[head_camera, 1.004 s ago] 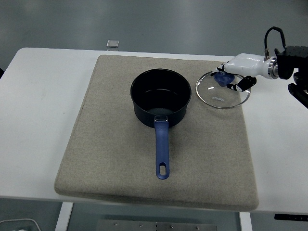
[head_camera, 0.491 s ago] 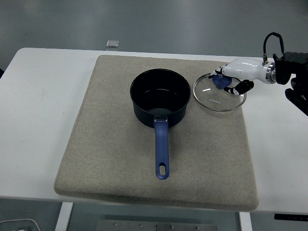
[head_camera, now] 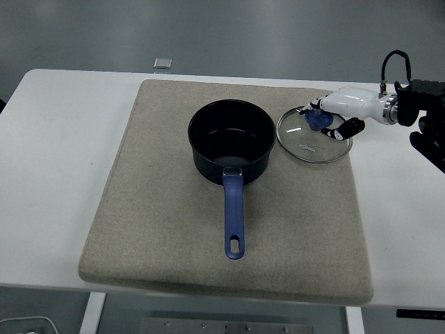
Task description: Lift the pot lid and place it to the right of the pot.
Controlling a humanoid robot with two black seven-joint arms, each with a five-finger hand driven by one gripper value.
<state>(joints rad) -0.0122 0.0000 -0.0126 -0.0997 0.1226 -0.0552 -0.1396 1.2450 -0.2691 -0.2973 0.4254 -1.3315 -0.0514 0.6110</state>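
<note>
Right of the dark pot [head_camera: 232,141], on the beige mat [head_camera: 160,229]: glass lid [head_camera: 314,136] with steel rim, lying flat or very nearly so, close beside the pot wall but apart from it. Gripped at its blue knob [head_camera: 320,119] by the right hand [head_camera: 338,115], white-shelled, reaching in from the pot's right, dark fingertips [head_camera: 350,126] curled around and under the knob. Whether fully set down or a hair above the mat, impossible to tell. Pot itself uncovered, blue handle [head_camera: 235,217] pointing toward the near table edge.

By the look of it: stiff, fairly light, but glass — fragile if dropped or knocked against the pot rim, and smooth enough to slip. Best taken by the knob, the only raised part; rim too thin and flat for a sure hold. Left hand nowhere in sight.
</note>
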